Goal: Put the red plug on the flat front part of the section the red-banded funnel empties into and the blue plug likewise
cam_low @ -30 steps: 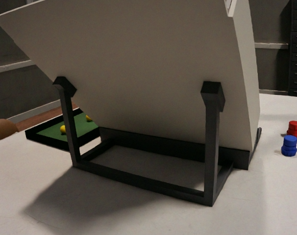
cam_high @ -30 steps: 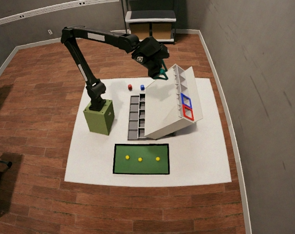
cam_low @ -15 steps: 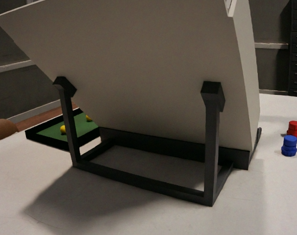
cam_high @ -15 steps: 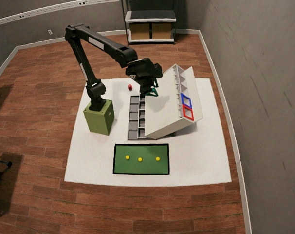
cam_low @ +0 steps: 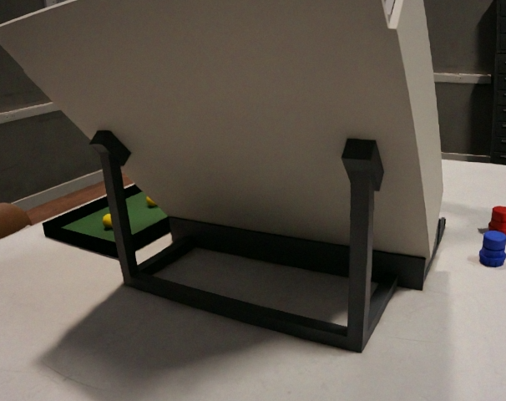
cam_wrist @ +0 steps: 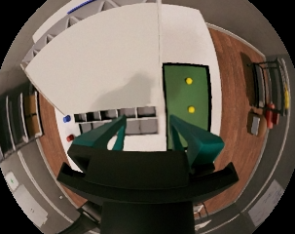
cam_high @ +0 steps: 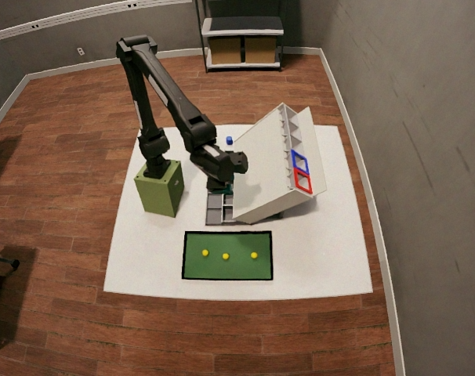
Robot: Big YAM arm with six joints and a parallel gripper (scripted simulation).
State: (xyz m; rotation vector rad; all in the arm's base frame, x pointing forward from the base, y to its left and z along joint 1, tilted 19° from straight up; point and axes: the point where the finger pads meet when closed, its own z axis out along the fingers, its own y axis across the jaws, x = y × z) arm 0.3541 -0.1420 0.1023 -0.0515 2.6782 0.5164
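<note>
The blue plug (cam_high: pixel 229 140) (cam_low: pixel 493 249) (cam_wrist: pixel 66 118) and the red plug (cam_low: pixel 500 220) (cam_wrist: pixel 70 138) stand on the table beyond the far end of the section row (cam_high: pixel 215 215) (cam_wrist: pixel 148 127); the arm hides the red one in the top view. The blue-banded funnel (cam_high: pixel 299 153) and red-banded funnel (cam_high: pixel 303 189) are adjacent at the top of the cover (cam_high: pixel 262 165) (cam_low: pixel 245 108) (cam_wrist: pixel 98 63). My gripper (cam_wrist: pixel 147 118) is partly open and empty, above the sections. Yellow marbles (cam_high: pixel 226 256) (cam_low: pixel 108 221) (cam_wrist: pixel 189 81) lie in the green tray (cam_high: pixel 197 269) (cam_wrist: pixel 201 94).
The tall sloping cover overhangs the rear of the section row. Dark support posts (cam_low: pixel 360 241) hold it from behind. The green base block (cam_high: pixel 157 196) carries the arm. The marble tray lies beside the near end of the section row.
</note>
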